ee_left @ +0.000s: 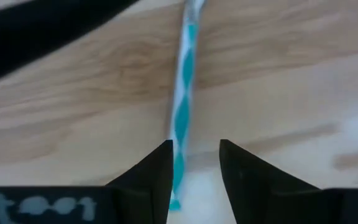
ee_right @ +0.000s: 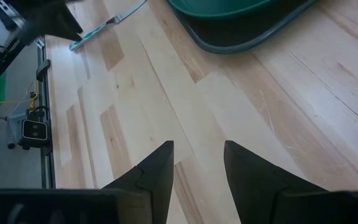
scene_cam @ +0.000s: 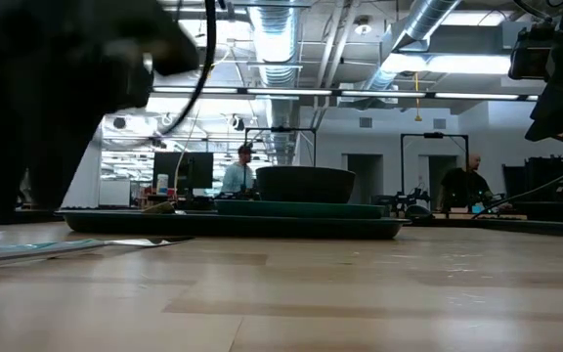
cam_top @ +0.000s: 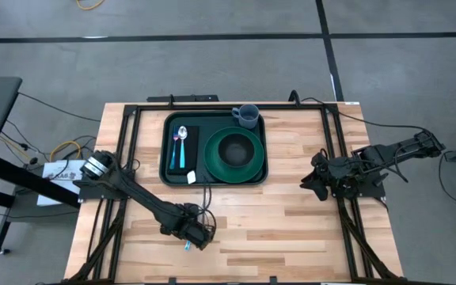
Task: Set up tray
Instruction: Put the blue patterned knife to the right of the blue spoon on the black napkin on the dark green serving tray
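1. I've got the left gripper [cam_top: 199, 235] low over the near middle of the table [cam_top: 291, 229], fingers apart, and the teal-striped utensil handle [ee_left: 183, 112] runs up between them, hugging one finger.
2. Nothing is clamped yet, as far as I can tell. I'd centre the handle in the gap before closing, since it sits off to one side and could skid out.
3. The handle lies flat on the wood, so I judge the tips must go right down to the surface to catch it.
4. The tray [cam_top: 167, 170] sits at the far middle of the table, well apart from my gripper.
5. On it: a black napkin [cam_top: 193, 154] with a spoon [cam_top: 181, 147] and a second utensil on the left, a black bowl [cam_top: 238, 150] on a green plate [cam_top: 212, 169] on the right, a grey mug [cam_top: 246, 116] in the far right corner.
6. The right gripper [cam_top: 317, 179] waits at the right side, fingers apart and empty.
7. The path back to the tray looks open; people stand far off in the room.
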